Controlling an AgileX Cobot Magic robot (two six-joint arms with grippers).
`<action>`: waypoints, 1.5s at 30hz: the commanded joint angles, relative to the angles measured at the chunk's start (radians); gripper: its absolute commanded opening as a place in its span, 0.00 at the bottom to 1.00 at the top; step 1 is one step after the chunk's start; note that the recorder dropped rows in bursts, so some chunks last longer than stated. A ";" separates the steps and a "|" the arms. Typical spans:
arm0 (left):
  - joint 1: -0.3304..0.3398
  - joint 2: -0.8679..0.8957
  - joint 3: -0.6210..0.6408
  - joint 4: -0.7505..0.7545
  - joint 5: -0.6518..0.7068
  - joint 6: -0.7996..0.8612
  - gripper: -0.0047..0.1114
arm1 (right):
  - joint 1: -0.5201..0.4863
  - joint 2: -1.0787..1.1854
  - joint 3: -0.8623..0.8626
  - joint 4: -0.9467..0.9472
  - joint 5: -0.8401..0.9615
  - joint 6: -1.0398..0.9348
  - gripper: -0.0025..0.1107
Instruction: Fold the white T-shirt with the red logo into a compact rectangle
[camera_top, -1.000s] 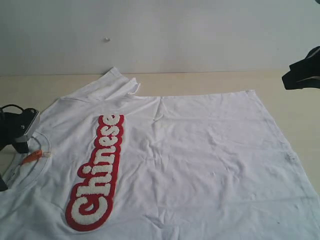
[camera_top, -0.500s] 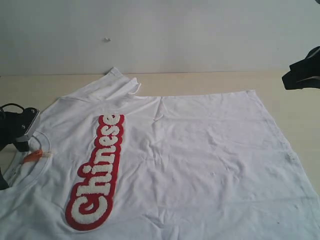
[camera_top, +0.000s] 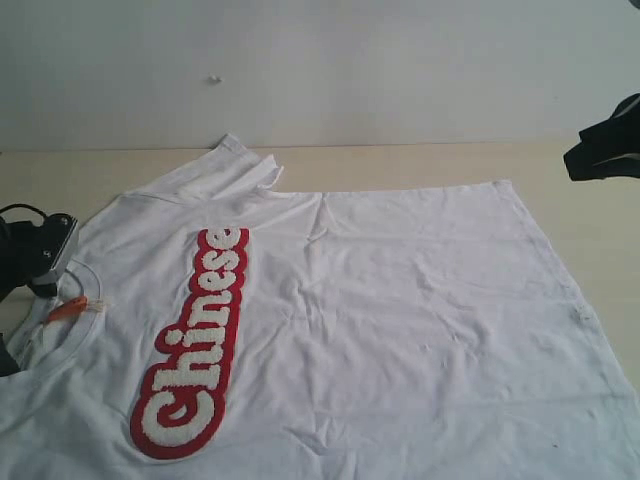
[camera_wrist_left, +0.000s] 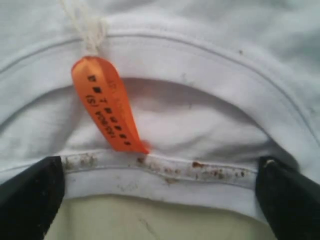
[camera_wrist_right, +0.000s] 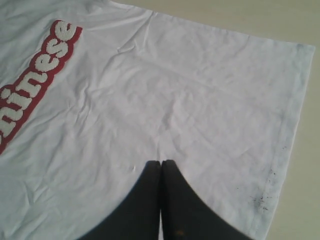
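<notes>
The white T-shirt (camera_top: 400, 300) lies spread flat over the table, collar at the left, hem at the right. Its red logo (camera_top: 195, 345) reads "Chinese" along the chest and shows in part in the right wrist view (camera_wrist_right: 35, 80). The orange neck tag (camera_top: 68, 310) hangs at the ribbed collar (camera_wrist_left: 165, 172). My left gripper (camera_wrist_left: 160, 200) stands open, its two fingers wide apart on either side of the collar's stained edge. My right gripper (camera_wrist_right: 161, 165) is shut and empty, raised over the lower half of the shirt (camera_wrist_right: 190, 100). In the exterior view its arm (camera_top: 605, 150) is at the far right.
The shirt's hem (camera_wrist_right: 290, 115) carries dark specks partway along it. A sleeve (camera_top: 235, 165) lies folded at the back. Bare tan tabletop (camera_top: 400, 165) runs behind the shirt, with a pale wall beyond it.
The left gripper has shifted slightly at the collar, and the orange tag has moved a little with it. The right arm has not moved.
</notes>
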 joint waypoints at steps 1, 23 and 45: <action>-0.001 0.040 0.022 -0.008 -0.015 0.124 0.95 | -0.004 -0.001 -0.005 0.003 0.002 -0.009 0.02; 0.003 0.089 0.022 0.017 0.030 0.075 0.95 | -0.004 -0.001 -0.005 0.003 0.002 -0.009 0.02; -0.028 0.109 0.022 0.013 0.036 0.075 0.95 | -0.004 -0.003 -0.005 0.051 0.005 -0.009 0.02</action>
